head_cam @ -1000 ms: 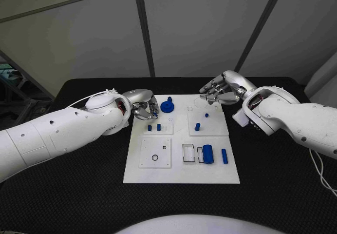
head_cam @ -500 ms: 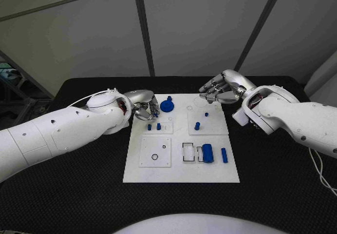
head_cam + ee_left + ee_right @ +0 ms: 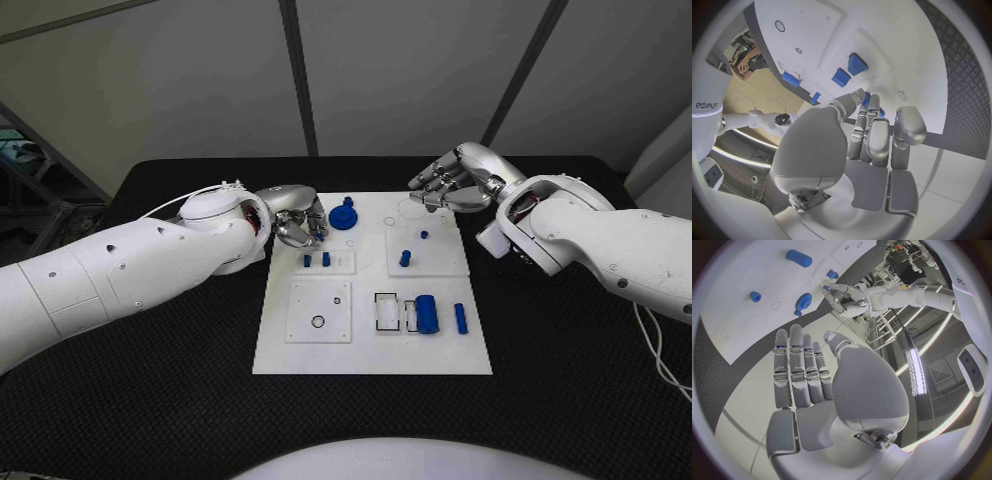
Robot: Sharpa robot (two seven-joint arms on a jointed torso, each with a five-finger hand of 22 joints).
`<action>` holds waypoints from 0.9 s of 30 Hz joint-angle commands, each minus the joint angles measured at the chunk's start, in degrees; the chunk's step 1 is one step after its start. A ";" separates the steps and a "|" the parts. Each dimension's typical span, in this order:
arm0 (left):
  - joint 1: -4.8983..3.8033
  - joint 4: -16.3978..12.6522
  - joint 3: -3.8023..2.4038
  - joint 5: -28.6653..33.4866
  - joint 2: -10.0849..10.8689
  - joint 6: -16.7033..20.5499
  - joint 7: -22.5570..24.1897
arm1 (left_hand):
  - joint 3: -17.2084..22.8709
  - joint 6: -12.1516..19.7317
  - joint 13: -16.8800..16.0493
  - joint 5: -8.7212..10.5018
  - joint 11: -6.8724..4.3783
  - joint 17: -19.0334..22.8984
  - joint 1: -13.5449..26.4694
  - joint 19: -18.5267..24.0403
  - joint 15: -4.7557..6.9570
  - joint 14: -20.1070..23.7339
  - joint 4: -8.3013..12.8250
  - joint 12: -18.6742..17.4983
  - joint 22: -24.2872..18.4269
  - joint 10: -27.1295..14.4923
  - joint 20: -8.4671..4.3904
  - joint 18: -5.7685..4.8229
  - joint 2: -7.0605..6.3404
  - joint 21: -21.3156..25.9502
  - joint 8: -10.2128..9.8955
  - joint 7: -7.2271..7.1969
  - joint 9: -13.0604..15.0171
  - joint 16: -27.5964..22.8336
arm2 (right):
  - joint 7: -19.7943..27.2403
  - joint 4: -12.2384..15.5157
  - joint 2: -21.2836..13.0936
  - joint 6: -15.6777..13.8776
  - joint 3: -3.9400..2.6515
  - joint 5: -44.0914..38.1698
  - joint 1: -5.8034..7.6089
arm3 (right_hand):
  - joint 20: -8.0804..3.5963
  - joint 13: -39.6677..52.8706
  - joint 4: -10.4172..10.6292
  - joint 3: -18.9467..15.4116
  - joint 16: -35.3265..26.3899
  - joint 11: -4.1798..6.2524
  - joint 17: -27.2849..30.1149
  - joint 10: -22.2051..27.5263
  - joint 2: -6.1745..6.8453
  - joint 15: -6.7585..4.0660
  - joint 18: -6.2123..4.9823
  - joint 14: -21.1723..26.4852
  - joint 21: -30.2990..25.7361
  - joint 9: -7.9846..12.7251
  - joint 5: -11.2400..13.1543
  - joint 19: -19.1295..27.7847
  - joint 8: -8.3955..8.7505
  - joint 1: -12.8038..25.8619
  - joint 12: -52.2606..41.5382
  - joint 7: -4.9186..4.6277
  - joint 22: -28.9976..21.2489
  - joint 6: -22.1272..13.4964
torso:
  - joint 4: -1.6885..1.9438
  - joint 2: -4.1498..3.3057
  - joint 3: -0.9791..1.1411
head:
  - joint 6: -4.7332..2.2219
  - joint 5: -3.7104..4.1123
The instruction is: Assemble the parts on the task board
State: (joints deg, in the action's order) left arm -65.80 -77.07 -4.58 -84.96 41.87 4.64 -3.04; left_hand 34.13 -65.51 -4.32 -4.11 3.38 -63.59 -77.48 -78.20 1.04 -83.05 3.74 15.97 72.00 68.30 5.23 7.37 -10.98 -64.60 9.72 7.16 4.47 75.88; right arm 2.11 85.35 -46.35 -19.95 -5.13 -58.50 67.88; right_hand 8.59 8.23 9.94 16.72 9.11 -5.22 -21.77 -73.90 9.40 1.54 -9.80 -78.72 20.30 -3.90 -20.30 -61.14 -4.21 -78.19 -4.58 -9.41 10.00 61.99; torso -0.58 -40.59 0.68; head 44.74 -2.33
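Found the board (image 3: 372, 358) flat in the middle of the tabletop (image 3: 159, 400), with the parts spread over it. Noted a round blue knob (image 3: 343, 216) at the far edge, two pegs (image 3: 307, 261) just nearer, a third peg (image 3: 405, 259) to their right, and a fat cylinder (image 3: 427, 313) beside a thin bar (image 3: 460, 319) near the right side.

Saw the left hand (image 3: 299, 224) at the board's far left edge, just beside the knob, fingers (image 3: 870, 130) curled in toward the thumb. Glimpsed blue at the fingertips in the wrist view, but could not tell whether a part was pinched there or merely lay behind them. Judged that placement as fitting work on the knob or the pegs close by.

Saw the right hand (image 3: 450, 185) above the far right corner, fingers (image 3: 798, 370) straight and apart from the thumb, holding nothing. Took this as waiting clear of the parts, leaving the left side room.
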 commanded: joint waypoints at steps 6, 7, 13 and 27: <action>0.02 0.53 0.03 -0.31 -0.46 -0.94 0.08 | -1.20 0.45 -0.13 0.12 0.01 0.05 1.14 -0.05 -0.20 -0.03 -0.14 -0.63 -0.02 0.33 -0.04 -1.30 -0.37 0.30 -0.99 0.10 -0.16 0.02 | 0.29 0.06 0.05 -0.02 -0.03 -0.07 0.07 | 0.12 0.06 0.04 0.26 -0.36 0.10 0.08 0.40 0.04 0.28 -0.72 -0.18 -0.36 -0.09 -0.26 -0.44 0.12 -0.37 -0.29 0.04 -0.07 -0.29 | 0.01 0.01 0.00 | 0.07 0.13; 0.02 0.57 0.03 -0.31 -0.52 -0.89 0.13 | -1.20 0.45 -0.13 0.12 0.01 0.05 1.14 -0.05 -0.20 -0.03 -0.14 -0.63 -0.02 0.33 -0.04 -1.30 -0.37 0.30 -0.99 0.10 -0.16 0.02 | 0.29 0.06 0.05 -0.02 -0.03 -0.07 0.07 | 0.12 0.06 0.04 0.26 -0.36 0.10 0.08 0.40 0.04 0.28 -0.72 -0.18 -0.36 -0.09 -0.26 -0.44 0.12 -0.37 -0.29 0.04 -0.07 -0.29 | -0.01 0.01 0.00 | 0.05 0.14; 0.02 0.70 0.03 -0.31 -0.74 -0.62 0.40 | -1.31 0.47 -0.17 0.09 -0.03 0.10 1.16 -0.11 -0.19 -0.03 -0.17 -0.65 0.07 0.46 -0.04 -1.32 -0.25 0.20 -1.09 0.06 -0.17 0.04 | 0.30 0.04 0.07 0.00 -0.03 -0.07 0.07 | 0.12 0.06 0.04 0.26 -0.36 0.10 0.08 0.40 0.04 0.28 -0.72 -0.18 -0.36 -0.09 -0.26 -0.44 0.12 -0.37 -0.29 0.04 -0.07 -0.29 | -0.01 0.00 0.01 | 0.00 0.19; 0.02 0.72 0.03 -0.31 -0.95 -0.86 0.26 | -1.39 0.43 -0.22 0.09 -0.07 0.11 1.14 -0.09 -0.16 -0.04 -0.15 -0.64 0.03 0.58 -0.04 -1.30 -0.19 0.29 -1.13 0.02 -0.16 0.06 | 0.26 -0.04 0.13 0.15 -0.03 -0.07 0.07 | 0.12 0.06 0.04 0.26 -0.36 0.10 0.08 0.40 0.04 0.28 -0.72 -0.18 -0.36 -0.09 -0.26 -0.44 0.12 -0.37 -0.29 0.04 -0.07 -0.29 | 0.01 0.01 -0.01 | 0.04 0.31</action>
State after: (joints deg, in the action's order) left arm -65.73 -76.25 -4.53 -85.02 41.04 4.32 -2.95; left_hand 33.09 -65.40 -4.45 -4.13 3.19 -63.45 -76.75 -78.20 1.04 -83.04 3.71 15.52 72.01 68.51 5.23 7.37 -11.45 -64.47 8.94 7.27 4.35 75.89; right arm 2.11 85.29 -46.27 -19.92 -5.13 -58.50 67.88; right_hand 8.59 8.22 9.94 16.72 9.11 -5.22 -21.77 -73.90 9.40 1.53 -9.80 -78.72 20.30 -3.90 -20.30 -61.14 -4.21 -78.19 -4.58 -9.41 10.01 61.99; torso -0.57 -40.59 0.68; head 44.77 -2.04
